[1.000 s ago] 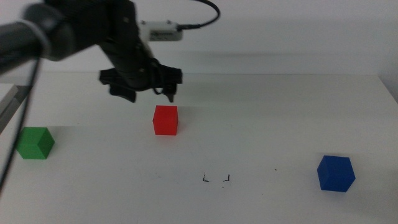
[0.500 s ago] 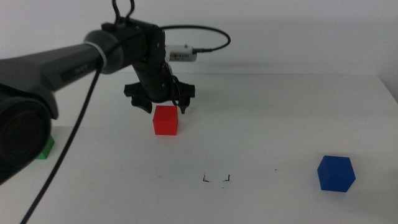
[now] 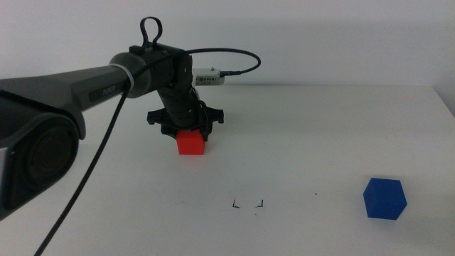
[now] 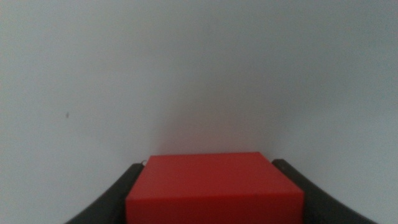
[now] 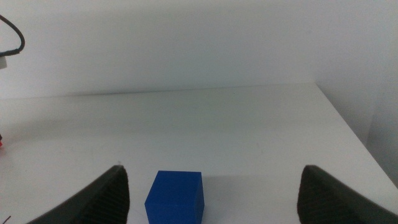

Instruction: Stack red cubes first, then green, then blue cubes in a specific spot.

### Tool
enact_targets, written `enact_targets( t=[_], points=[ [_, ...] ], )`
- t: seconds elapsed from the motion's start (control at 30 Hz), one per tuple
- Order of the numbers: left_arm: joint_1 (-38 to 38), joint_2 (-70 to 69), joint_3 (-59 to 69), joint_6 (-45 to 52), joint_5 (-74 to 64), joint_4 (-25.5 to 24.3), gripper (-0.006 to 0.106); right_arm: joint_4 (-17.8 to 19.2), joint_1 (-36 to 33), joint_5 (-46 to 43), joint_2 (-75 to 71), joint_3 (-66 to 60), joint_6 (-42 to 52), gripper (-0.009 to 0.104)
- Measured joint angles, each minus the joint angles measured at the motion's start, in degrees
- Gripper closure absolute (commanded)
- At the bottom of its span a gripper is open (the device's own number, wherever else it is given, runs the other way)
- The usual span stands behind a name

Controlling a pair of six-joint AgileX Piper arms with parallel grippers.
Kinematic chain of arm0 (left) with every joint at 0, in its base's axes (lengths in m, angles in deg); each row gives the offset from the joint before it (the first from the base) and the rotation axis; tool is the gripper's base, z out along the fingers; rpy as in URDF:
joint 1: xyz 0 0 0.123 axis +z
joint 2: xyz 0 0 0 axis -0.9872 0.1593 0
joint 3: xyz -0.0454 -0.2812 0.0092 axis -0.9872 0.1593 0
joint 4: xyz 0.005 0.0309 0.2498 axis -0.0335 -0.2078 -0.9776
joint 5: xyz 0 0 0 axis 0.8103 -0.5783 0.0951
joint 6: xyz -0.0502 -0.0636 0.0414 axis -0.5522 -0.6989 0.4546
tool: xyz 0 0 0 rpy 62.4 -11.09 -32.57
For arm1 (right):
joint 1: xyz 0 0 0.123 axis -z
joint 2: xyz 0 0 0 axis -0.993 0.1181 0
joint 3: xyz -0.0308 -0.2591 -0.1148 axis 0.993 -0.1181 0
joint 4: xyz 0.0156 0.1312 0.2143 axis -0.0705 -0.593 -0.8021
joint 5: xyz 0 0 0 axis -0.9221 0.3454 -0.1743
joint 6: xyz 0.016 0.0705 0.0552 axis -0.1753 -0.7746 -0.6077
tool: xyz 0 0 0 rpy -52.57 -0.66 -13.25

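The red cube [image 3: 191,146] sits on the white table behind the two black corner marks [image 3: 247,205]. My left gripper [image 3: 186,129] is down over it, closed, with one jaw on each side of the cube. In the left wrist view the red cube [image 4: 214,193] fills the gap between the jaws. The blue cube [image 3: 384,198] sits at the front right. My right gripper [image 5: 211,205] is open, up in front of the blue cube [image 5: 175,196], and is out of the middle view. The green cube is hidden behind the left arm.
The left arm [image 3: 64,85] crosses the left side of the middle view, with its cable [image 3: 227,67] looping behind the gripper. A lone black speck [image 3: 316,193] lies right of the corner marks. The table's far edge runs behind the red cube.
My left gripper has come down from above and behind the red cube until its jaws straddle it. The arm now hides the green cube. The cubes have not moved.
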Motion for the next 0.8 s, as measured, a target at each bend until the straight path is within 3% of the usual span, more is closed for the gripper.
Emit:
enact_targets(
  t=[0.13, 0.33, 0.47, 0.8],
  points=[
    [-2.4, -5.2, 2.8, -2.6, -1.0, -0.7, 0.102, 0.0, 0.0, 0.0, 0.0, 0.0, 0.0, 0.003],
    [-13.5, -17.7, 16.5, -20.8, 5.4, -4.2, 0.102, 0.0, 0.0, 0.0, 0.0, 0.0, 0.0, 0.003],
    [-19.4, -18.4, 18.1, -28.5, 5.3, -8.2, 0.102, 0.0, 0.0, 0.0, 0.0, 0.0, 0.0, 0.003],
    [-21.0, -12.6, 18.2, -33.5, 5.6, -10.0, 0.102, 0.0, 0.0, 0.0, 0.0, 0.0, 0.0, 0.003]
  ],
)
